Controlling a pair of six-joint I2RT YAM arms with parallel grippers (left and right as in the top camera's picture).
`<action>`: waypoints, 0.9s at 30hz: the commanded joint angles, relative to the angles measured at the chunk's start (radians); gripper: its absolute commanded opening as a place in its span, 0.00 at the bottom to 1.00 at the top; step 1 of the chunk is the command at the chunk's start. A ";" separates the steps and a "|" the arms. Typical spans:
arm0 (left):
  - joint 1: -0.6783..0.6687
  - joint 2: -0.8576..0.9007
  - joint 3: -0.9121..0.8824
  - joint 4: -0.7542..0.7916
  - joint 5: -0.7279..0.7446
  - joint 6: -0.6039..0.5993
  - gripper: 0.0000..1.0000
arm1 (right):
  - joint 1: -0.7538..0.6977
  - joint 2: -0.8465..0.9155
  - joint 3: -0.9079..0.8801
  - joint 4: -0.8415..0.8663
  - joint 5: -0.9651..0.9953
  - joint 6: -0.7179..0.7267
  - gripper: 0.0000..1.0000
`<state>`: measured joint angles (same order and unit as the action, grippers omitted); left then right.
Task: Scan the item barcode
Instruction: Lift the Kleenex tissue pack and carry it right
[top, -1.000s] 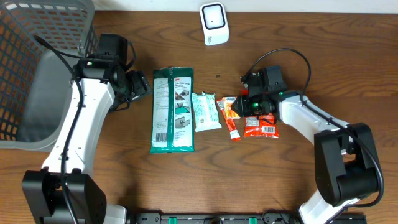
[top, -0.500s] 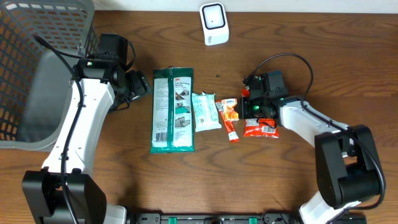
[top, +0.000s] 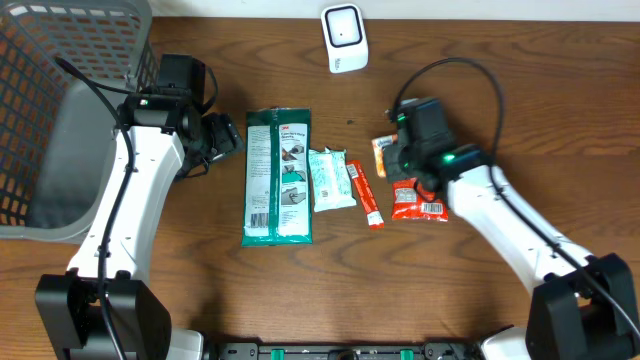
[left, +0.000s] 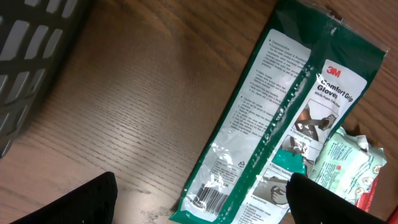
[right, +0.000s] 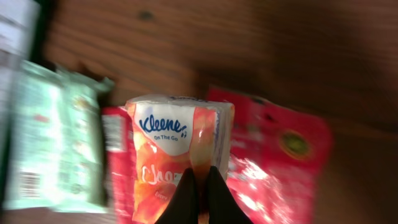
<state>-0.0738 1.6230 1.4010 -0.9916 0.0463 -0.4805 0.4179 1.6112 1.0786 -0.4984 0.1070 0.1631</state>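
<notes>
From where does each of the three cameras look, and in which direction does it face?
Overhead: fixed above the table, facing straight down; left arm, right arm, basket and scanner show.
Left wrist: on the left arm, facing down at the glove pack; the open left tool's fingertips show at the lower corners.
Right wrist: on the right arm, facing down at the Kleenex pack, pinched by the shut right tool.
Shared: overhead and left wrist both show the glove pack.

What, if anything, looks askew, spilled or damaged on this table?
Nothing stands out. The right gripper pinches the Kleenex pack by one end. The gloves pack, pale green packet, red stick and red packet lie flat, intact, with nothing spilled.
</notes>
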 joint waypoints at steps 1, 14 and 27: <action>0.002 -0.007 0.003 -0.006 -0.013 0.009 0.88 | 0.083 -0.001 0.004 -0.011 0.491 -0.060 0.01; 0.002 -0.007 0.003 -0.006 -0.013 0.009 0.88 | -0.050 0.011 -0.008 -0.021 0.872 -0.137 0.01; 0.002 -0.007 0.003 -0.006 -0.013 0.009 0.88 | -0.293 0.156 -0.055 0.005 0.860 -0.109 0.01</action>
<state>-0.0738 1.6230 1.4010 -0.9920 0.0463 -0.4805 0.1516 1.7004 1.0328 -0.5007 0.9424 0.0406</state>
